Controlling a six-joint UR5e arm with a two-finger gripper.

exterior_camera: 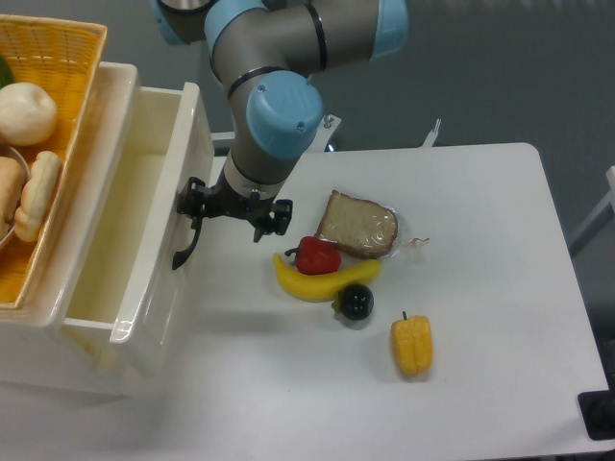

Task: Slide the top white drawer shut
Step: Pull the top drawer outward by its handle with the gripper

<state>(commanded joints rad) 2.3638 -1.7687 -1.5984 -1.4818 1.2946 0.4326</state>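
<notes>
Arm (279,58) reaching down from the desk's (480,317) back edge, its grey links and blue joints bent toward the left side, wrist pointing down at the cabinet (58,327). Gripper (233,209) sits well above the desk, at the front of the top drawer (154,221), right at its black handle (188,235). The black fingers (274,216) point down, and the left part of the gripper overlaps the top of the handle; the jaws are open, not clamped on it.

The drawer stands pulled well out from the cabinet at the desk's left edge, its cream interior open to view and its front panel facing the desk's middle. A basket (67,58) with bread rolls sits on the cabinet's top.

Near the desk's middle lie a bread slice (357,227), a red pepper (316,255), a banana (322,280) and a dark fruit (356,302) close together, with a yellow pepper (412,345) apart toward the front edge.
</notes>
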